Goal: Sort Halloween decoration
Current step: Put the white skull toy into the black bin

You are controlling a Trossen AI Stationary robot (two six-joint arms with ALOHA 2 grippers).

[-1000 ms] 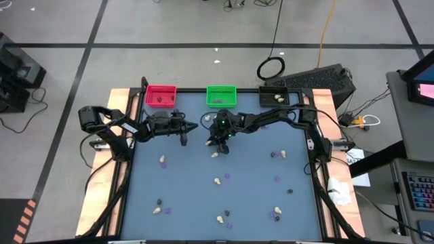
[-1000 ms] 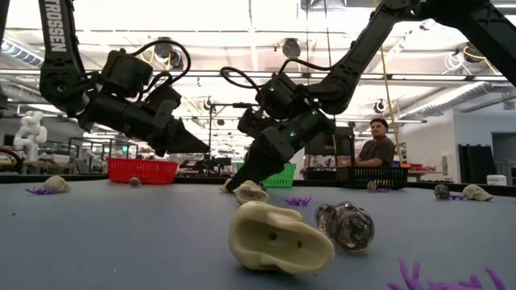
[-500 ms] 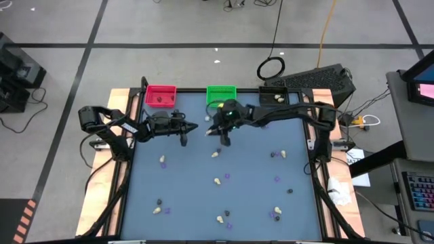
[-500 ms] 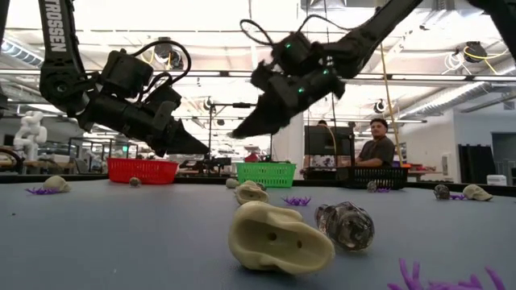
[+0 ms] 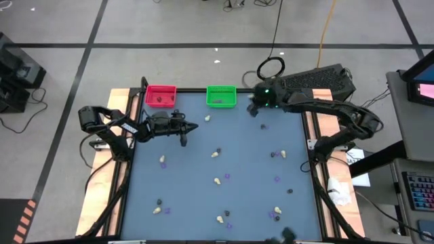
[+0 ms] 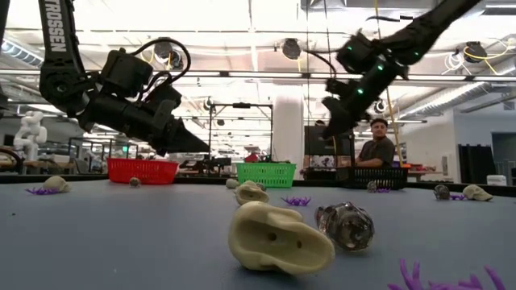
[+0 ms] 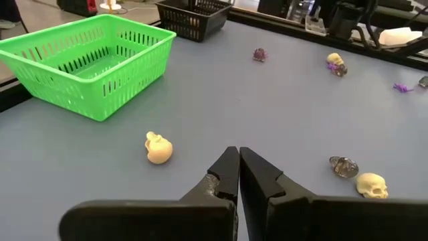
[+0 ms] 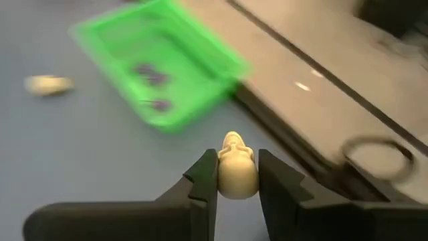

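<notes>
We've got a cream skull [image 8: 237,175] pinched betw. the right gripper [image 8: 236,179] fingers, airborne near the green bin [image 5: 221,95] and black bin [image 6: 376,177]. Risk: slips out or drops in wrong bin. Left gripper [image 7: 239,175] closed, idle.

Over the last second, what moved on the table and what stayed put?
The right gripper rose from the table's middle and swung toward the black bin, carrying a cream skull between its fingers. The other cream skull where it had worked stayed. The left gripper hangs shut in the same spot; bins and scattered trinkets did not shift.
</notes>
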